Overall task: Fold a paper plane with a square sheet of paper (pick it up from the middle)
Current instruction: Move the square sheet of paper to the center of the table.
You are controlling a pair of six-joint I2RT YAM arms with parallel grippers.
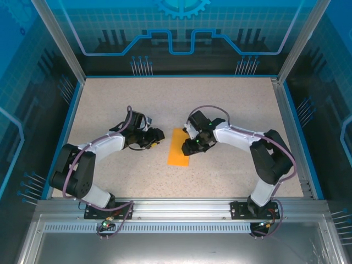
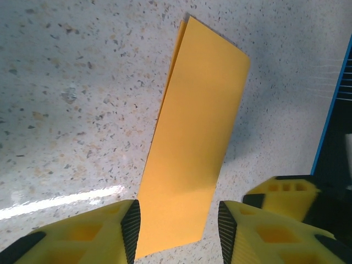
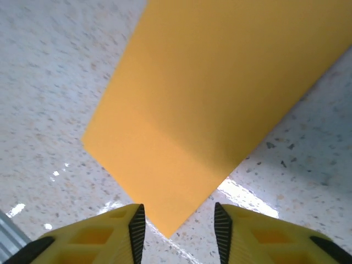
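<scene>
L gripper (image 2: 179, 234): we see 2 fingers spread, nothing pinched. The near end of the paper (image 2: 198, 121) lies flat btw them, one edge right at a finger. R gripper (image 3: 179, 231): 2 fingers spread too, w/ a paper corner pointing into the gap, apart from both. Count: 1 sheet, folded to a long narrow strip, 2 layers showing at its far end. From above it sits mid on the table (image 1: 236, 104) btw both grippers, long edges straight, well apart from the blue rim (image 1: 74, 110). Bare speckled top lies all round it.
</scene>
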